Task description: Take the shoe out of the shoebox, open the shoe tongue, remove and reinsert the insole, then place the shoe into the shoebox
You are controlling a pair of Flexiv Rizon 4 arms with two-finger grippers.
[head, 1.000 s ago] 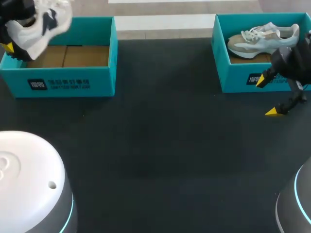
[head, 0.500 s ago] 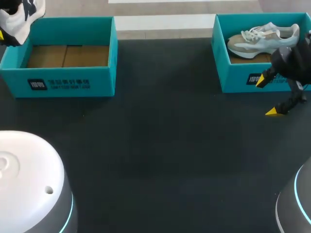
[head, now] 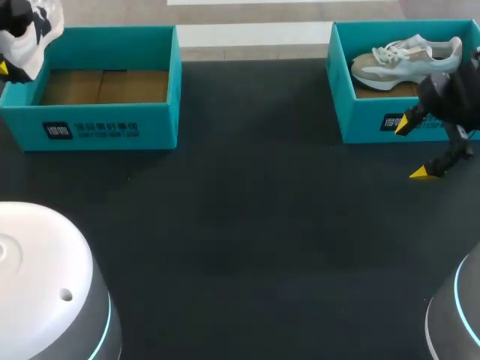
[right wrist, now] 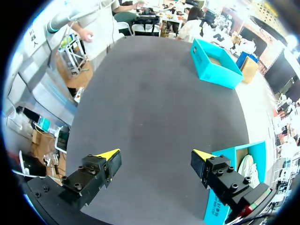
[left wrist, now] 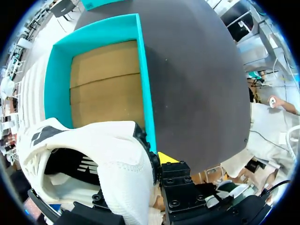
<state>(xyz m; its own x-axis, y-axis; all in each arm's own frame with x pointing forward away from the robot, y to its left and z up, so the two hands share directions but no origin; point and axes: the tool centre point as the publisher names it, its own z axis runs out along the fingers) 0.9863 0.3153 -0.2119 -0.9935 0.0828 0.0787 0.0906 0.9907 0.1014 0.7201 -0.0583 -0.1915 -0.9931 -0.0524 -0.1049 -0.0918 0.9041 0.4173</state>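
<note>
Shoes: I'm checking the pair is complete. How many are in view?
2. A white shoe is held in the left gripper by the left shoebox's left end; a beige and white shoe lies in the right shoebox. None seems hidden.

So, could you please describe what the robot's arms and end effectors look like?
Both arms have smooth rounded housings, the left arm white, the right arm greyer, each with a glowing cyan ring. The right end effector has two blocky black fingers studded with screws, ending in bright yellow wedge tips. The left end effector's visible finger looks the same.
</note>
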